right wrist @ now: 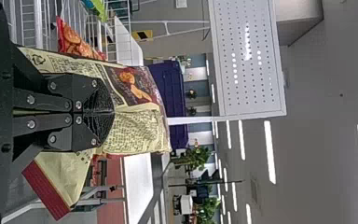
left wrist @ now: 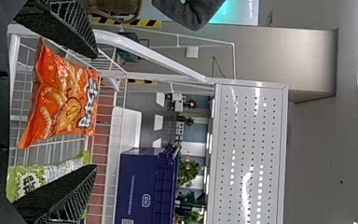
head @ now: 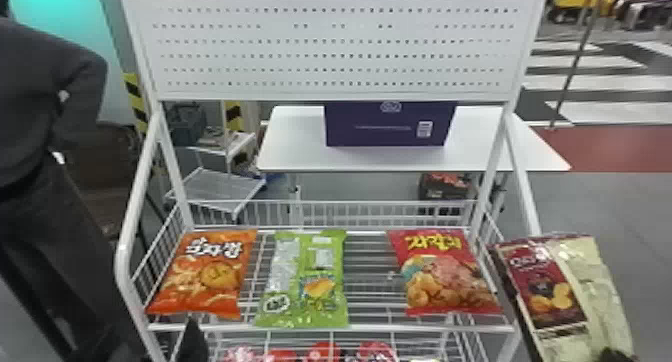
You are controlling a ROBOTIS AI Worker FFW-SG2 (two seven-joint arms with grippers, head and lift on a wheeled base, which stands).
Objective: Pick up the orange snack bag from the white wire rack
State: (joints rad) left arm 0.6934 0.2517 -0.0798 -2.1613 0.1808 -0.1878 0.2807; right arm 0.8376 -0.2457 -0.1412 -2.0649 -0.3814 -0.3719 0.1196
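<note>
Apparently the bag wanted, the orange snack bag (head: pixel 202 276), lies at the left end of the white wire rack (head: pixel 380 329), in its upper basket, printed face up. Plump, glossy film. Judged light, soft and a bit slippery – mostly air and crisp pieces, so a hard squeeze could crush the contents or pop a seam. Best hold, I'd say: across the puffed middle, a finger on each long side, pressing just enough to gather the film; the flat end seals look poor for lifting.

Left claw (left wrist: pixel 96 111): in front of the rack's left end, fingers spread wide, nothing between them within grip. Next, likely, is a straight advance with the spread centred on the bag. Watch the finger nearer the green bag (head: pixel 300 281) – it could nudge that one or snag on wire.

Right claw (right wrist: pixel 113 112): clamped on a cream-and-maroon snack bag (head: pixel 570 291), just outside the rack's right side.

Containers: the rack's upper basket holds three bags, orange at the left, green towards the middle, red snack bag (head: pixel 445 281) at the right. Lower down in the rack, red packs (head: pixel 325 353), partly hidden. Behind the rack, a purple box (head: pixel 390 128) on a white desk (head: pixel 292 146); contents can't be told.
</note>
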